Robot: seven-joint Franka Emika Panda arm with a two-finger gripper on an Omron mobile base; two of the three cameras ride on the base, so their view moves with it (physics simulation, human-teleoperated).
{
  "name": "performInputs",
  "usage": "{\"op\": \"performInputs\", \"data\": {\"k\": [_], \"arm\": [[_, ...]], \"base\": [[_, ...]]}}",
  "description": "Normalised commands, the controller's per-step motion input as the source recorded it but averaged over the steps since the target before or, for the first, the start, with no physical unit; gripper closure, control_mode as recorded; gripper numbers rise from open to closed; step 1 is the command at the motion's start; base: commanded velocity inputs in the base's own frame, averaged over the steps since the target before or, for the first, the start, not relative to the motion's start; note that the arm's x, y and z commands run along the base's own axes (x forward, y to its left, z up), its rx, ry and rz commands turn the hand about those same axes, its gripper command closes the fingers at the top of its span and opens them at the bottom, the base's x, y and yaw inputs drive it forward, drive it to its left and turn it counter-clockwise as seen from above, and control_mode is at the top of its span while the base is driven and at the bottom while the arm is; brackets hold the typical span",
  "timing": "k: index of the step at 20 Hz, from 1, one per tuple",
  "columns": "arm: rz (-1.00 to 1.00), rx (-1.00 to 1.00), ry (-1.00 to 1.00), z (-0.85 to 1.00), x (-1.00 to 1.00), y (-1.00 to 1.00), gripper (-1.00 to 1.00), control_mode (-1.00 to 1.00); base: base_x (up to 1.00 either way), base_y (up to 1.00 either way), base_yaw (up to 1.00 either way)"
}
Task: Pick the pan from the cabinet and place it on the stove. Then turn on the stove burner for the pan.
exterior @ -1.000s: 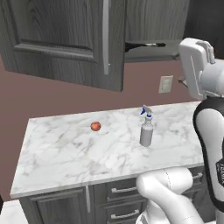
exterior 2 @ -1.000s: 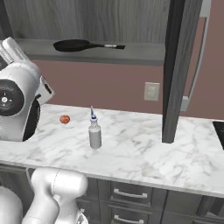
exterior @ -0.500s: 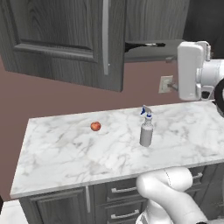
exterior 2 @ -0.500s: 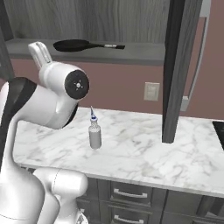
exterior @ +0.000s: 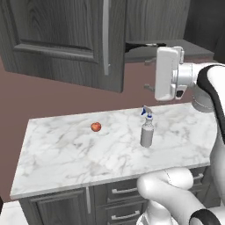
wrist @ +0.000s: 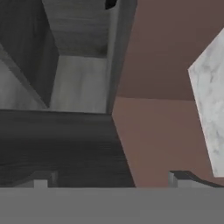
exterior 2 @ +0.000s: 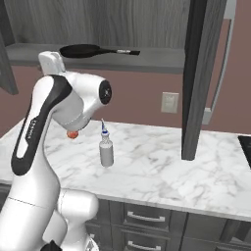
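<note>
We see pan [exterior 2: 81,50] on open cabinet [exterior 2: 147,58] shelf – gripper [wrist: 113,178] jaws spread wide, empty, aimed at cabinet underside, pan well apart.

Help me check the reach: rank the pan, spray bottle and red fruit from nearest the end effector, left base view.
1. pan, cabinet shelf, just above the end effector.
2. spray bottle, on the counter below.
3. red fruit, counter, farther left.

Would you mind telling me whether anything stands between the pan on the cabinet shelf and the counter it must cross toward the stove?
The pan lies on the cabinet shelf with both doors swung open. Only the right-hand open door hangs on the stove side.
</note>
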Motion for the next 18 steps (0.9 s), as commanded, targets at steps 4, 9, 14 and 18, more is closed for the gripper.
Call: {"op": "performInputs", "data": {"k": [4,9,14,18], "arm": [[0.29,0.06,0.07,-0.01,0.50,0.65,-1.00,-1.00],[0.26,0.02,0.08,0.00,0.31,0.74,-1.00,-1.00],[0.26,0.00,0.06,0.00,-0.03,0.85,-1.00,-1.00],[0.25,-0.01,0.01,0.00,-0.43,0.94,-1.00,-1.00]], "base": [[0.00,0.00,0.00],[0.00,0.00,0.00],[0.00,0.00,0.00],[0.00,0.00,0.00]]}}
